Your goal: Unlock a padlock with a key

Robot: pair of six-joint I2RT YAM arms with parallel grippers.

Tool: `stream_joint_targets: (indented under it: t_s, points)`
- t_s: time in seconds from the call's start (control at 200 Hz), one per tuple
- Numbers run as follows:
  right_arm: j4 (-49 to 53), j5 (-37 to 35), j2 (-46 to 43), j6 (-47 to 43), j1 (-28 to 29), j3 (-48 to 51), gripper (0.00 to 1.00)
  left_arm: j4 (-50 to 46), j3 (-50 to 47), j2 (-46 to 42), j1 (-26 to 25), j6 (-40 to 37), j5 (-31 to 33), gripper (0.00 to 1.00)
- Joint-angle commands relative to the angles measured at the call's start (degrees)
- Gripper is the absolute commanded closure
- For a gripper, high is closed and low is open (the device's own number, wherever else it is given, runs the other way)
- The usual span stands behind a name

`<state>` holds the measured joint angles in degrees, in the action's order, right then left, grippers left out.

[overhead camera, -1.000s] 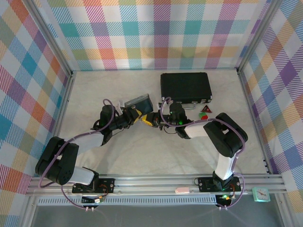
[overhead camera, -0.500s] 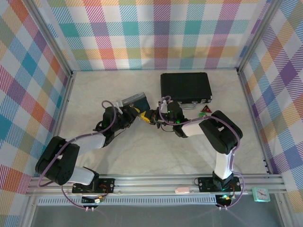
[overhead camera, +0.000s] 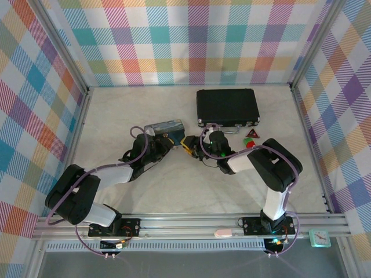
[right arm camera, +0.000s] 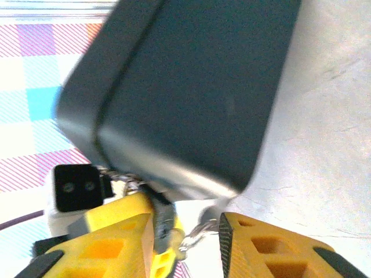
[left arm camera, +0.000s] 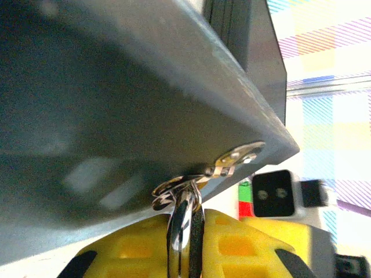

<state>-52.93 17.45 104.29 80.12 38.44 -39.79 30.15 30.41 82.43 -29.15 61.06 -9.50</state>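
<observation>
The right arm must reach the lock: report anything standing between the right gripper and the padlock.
Nothing separate shows between them. The right gripper, fingers apart, sits close against the left gripper, whose yellow fingers clamp the tiny padlock by its thin silvery shackle and hide its body. The blue painted tin lies just beyond.

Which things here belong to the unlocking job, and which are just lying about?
Job: padlock, pinched in the left fingers; key beside it; right fingers, apart; blue tin, with the padlock on its hasp.
Lying about: black case; red and green blocks.
</observation>
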Motion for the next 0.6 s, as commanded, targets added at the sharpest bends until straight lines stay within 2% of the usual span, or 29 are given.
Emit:
stream_joint_targets:
  t_s: [0.0, 0.375, 0.595]
  points:
    - [-1.97, -1.82, -2.05, -1.68, 1.67, 1.56, 0.63, 4.40, 1.63, 1.19, -0.74, 1.12, 1.05, 1.00]
    - [-7.89, -3.07, 2.88, 0.76, 3.48, 1.89, 0.64, 10.25, 0.72, 2.75, -1.18, 7.06, 0.39, 1.00]
    - [-12.97, -4.61, 4.14, 2.21, 3.58, 2.07, 0.69, 15.39, -0.60, 3.94, -1.26, 10.89, -0.81, 1.00]
